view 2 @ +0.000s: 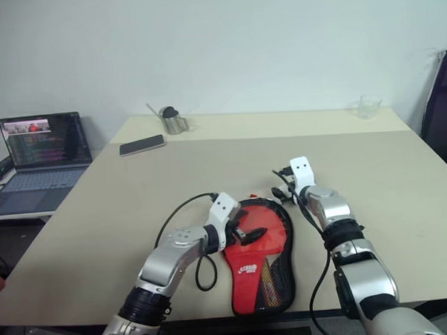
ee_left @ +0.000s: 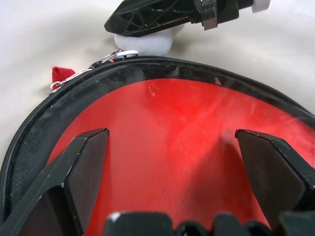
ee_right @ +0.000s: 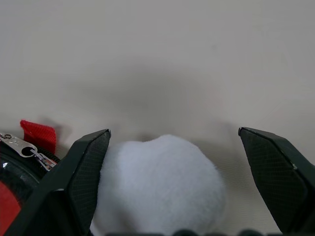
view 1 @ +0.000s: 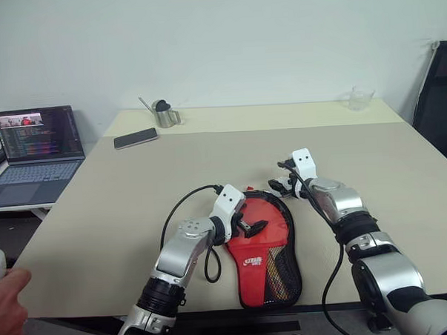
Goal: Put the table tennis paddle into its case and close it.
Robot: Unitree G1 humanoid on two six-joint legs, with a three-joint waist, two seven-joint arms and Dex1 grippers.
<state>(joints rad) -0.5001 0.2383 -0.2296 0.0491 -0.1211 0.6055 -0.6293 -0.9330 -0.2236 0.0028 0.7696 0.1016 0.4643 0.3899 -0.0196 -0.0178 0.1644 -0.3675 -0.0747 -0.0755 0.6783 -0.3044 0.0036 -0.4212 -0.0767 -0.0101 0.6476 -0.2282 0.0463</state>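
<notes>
**Two grippers, both spread, nothing held**

One person's hand shows at the near left edge. One laptop sits on a side surface to the left of the table. On the table's far part lie one phone and one metal cup; one clear glass stands at the far right.

Left gripper: fingers wide apart, poised over the round end of the case, gripping nothing. Contact with the case cannot be determined.

One case lies flat near the front edge, between the two arms, with the paddle inside it; the red blade shows through the cover. One zipper pull rests at the case's far rim beside one red tab.

Right gripper: fingers wide apart, empty, just beyond the case's far rim near the zipper pull. One white ball-like object lies between its fingers.
</notes>
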